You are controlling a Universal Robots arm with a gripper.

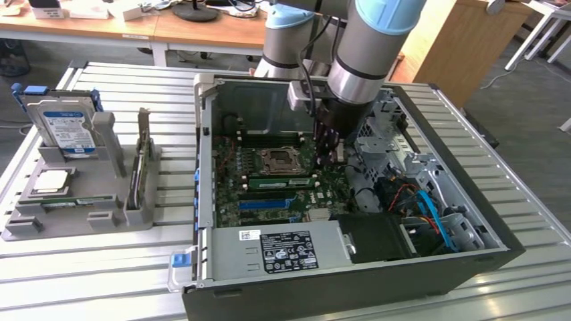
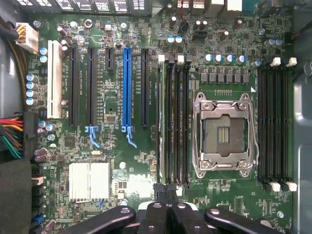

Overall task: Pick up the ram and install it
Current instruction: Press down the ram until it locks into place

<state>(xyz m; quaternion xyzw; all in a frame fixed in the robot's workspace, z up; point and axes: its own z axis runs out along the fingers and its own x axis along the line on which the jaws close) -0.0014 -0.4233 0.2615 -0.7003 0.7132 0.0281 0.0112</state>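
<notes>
Your open computer case [image 1: 357,294] takes the middle of the slatted tabletop [image 1: 107,267] and runs toward its edge at the exterior view's right. The arm [image 1: 366,47] reaches down into the case over the motherboard [image 1: 241,167]. A grey holder [image 1: 53,224] sits by the tabletop's edge at the exterior view's left, with a second ram stick [image 1: 79,200] lying flat in it. The ram [image 1: 281,182] stands in a slot beside the empty processor socket [image 1: 278,160]. The gripper [image 1: 328,150] hangs just beside one end of that slot bank. You cannot tell from here whether the jaws are open or closed.

Watch for a stick seated at one end only. In my judgement, pressure off its middle could tilt it, flex the board or leave a latch unclipped. A black cable hangs near the wrist and could snag.

The black sticker [image 1: 290,251] and the hard drive [image 1: 67,130] label carry print too small to read.
</notes>
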